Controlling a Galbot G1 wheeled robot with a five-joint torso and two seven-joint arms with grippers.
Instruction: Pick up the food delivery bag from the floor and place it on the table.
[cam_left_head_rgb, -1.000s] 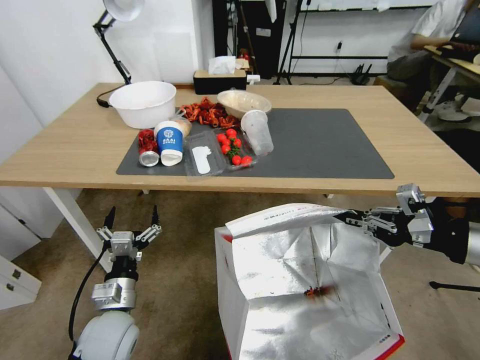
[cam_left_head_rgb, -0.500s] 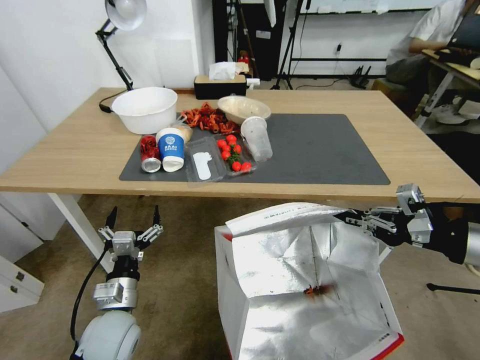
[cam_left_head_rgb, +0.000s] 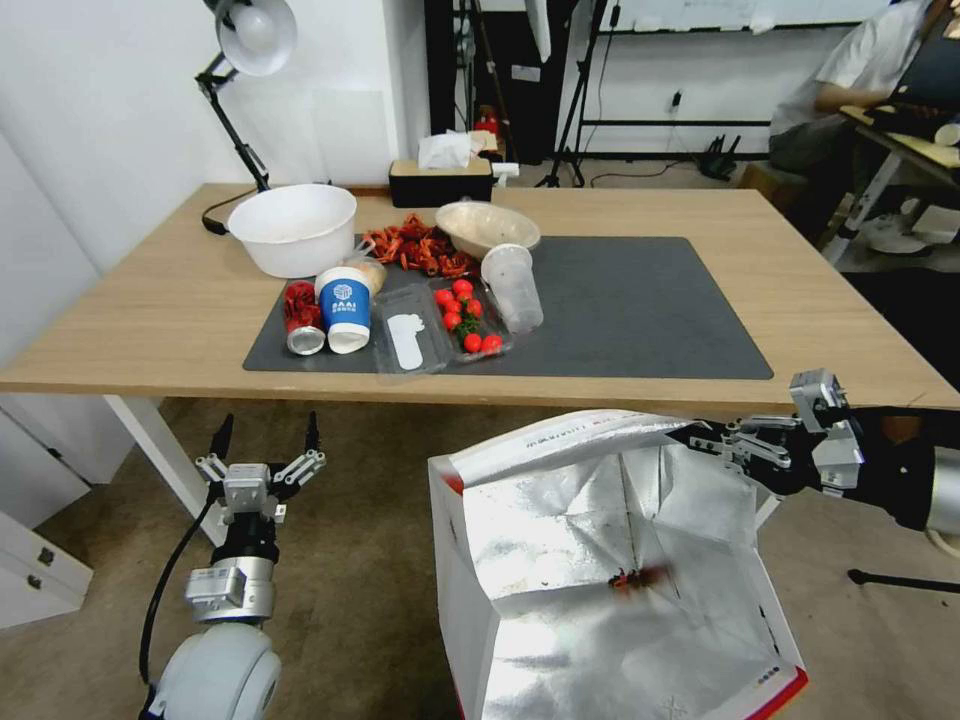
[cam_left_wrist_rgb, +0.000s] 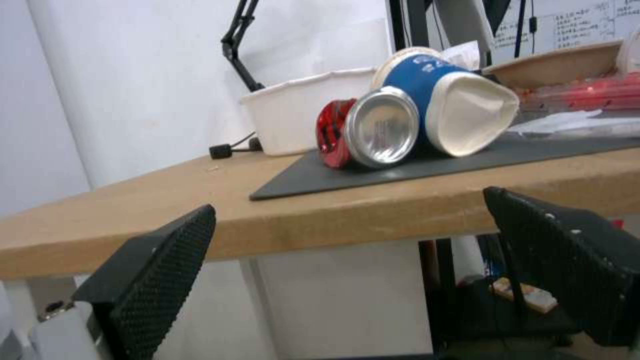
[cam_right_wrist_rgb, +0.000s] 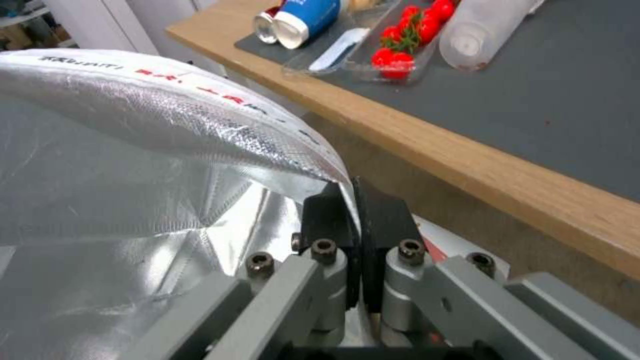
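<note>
The food delivery bag (cam_left_head_rgb: 600, 570), red and white outside with crinkly silver foil inside, hangs open below the table's front edge. My right gripper (cam_left_head_rgb: 690, 436) is shut on the far right corner of the bag's rim; in the right wrist view the pads (cam_right_wrist_rgb: 383, 215) pinch the foil rim of the bag (cam_right_wrist_rgb: 133, 165). My left gripper (cam_left_head_rgb: 265, 432) is open, pointing about level over the floor (cam_left_head_rgb: 360, 560) near the table's white leg. Its open fingers (cam_left_wrist_rgb: 160, 265) frame the table edge (cam_left_wrist_rgb: 333, 220). The light-wood table (cam_left_head_rgb: 800, 310) carries a dark grey mat (cam_left_head_rgb: 640, 300).
On and beside the mat's left half lie a white bowl (cam_left_head_rgb: 292, 228), a blue cup (cam_left_head_rgb: 345, 308), a red can (cam_left_head_rgb: 300, 318), a tomato tray (cam_left_head_rgb: 468, 318), a clear cup (cam_left_head_rgb: 515, 287) and a beige bowl (cam_left_head_rgb: 488, 228). A tissue box (cam_left_head_rgb: 440, 180) and lamp (cam_left_head_rgb: 250, 40) stand behind.
The table and room have shifted in the head view: the table now sits lower in the picture, so the camera has moved. The bag stays held in my right gripper; the left arm is unchanged.
</note>
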